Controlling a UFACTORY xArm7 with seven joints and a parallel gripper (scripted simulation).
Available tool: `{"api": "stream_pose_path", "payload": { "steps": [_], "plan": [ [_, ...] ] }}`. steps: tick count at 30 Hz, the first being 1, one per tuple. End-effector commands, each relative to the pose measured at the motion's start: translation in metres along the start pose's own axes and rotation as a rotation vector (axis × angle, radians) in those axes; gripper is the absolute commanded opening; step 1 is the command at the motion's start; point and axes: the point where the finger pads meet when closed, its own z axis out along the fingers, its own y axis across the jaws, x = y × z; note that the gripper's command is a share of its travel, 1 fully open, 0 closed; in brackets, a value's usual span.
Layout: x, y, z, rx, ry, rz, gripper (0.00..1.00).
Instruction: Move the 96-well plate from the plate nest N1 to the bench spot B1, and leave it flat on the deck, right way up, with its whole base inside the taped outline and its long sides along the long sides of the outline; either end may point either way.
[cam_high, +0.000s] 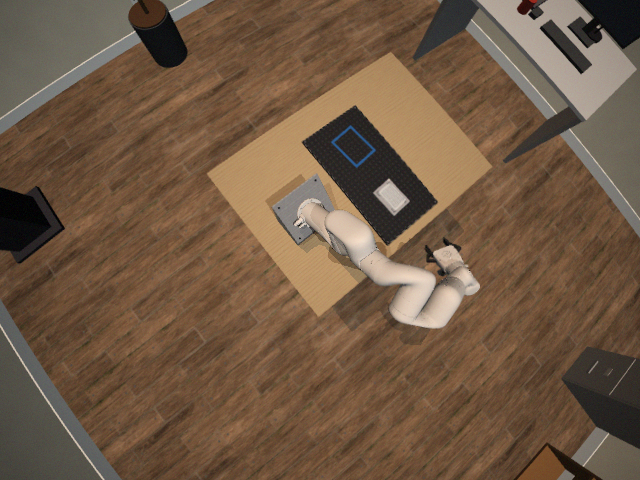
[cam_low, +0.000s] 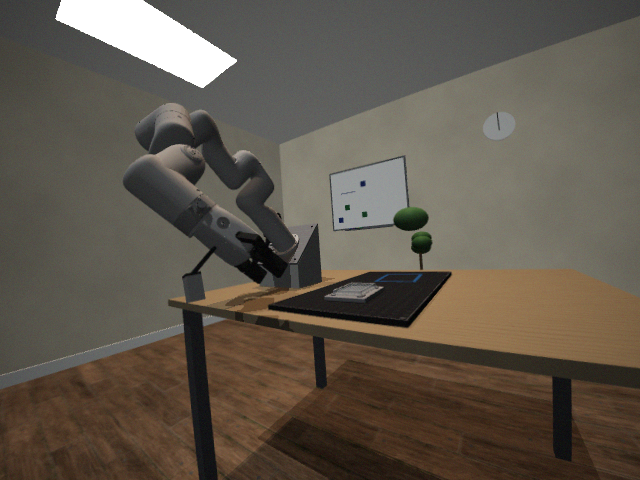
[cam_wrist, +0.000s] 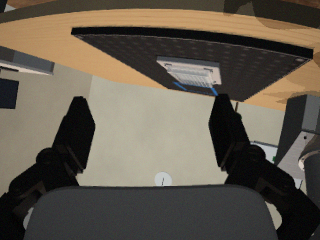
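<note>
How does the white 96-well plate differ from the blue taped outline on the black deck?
The 96-well plate is a solid white raised object; the taped outline is only a flat blue line with bare deck inside. The plate lies at the deck end nearer the open gripper, the outline at the far end. Both are rectangles on the black deck.

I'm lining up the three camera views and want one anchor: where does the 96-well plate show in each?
Top: the 96-well plate lies right of centre, on the near end of the black deck.
Exterior: the plate sits mid-frame on the deck, in front of the outline.
Wrist: the plate appears upper centre, upside down.
Shared landmark: the blue taped outline.
</note>
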Motion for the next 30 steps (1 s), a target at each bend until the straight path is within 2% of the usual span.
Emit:
{"api": "stream_pose_path", "payload": {
  "steps": [1, 10, 16, 22, 24, 30],
  "plan": [
    [-0.021, -0.009, 0.006, -0.002, -0.007, -0.027, 1.00],
    [-0.050, -0.016, 0.013, -0.037, -0.056, -0.218, 1.00],
    [-0.072, -0.021, 0.019, -0.038, -0.057, -0.224, 1.00],
    [-0.102, -0.025, 0.025, -0.071, -0.101, -0.416, 1.00],
    [-0.102, -0.025, 0.025, -0.071, -0.101, -0.416, 1.00],
    [-0.128, -0.028, 0.030, -0.078, -0.110, -0.455, 1.00]
  ]
}}
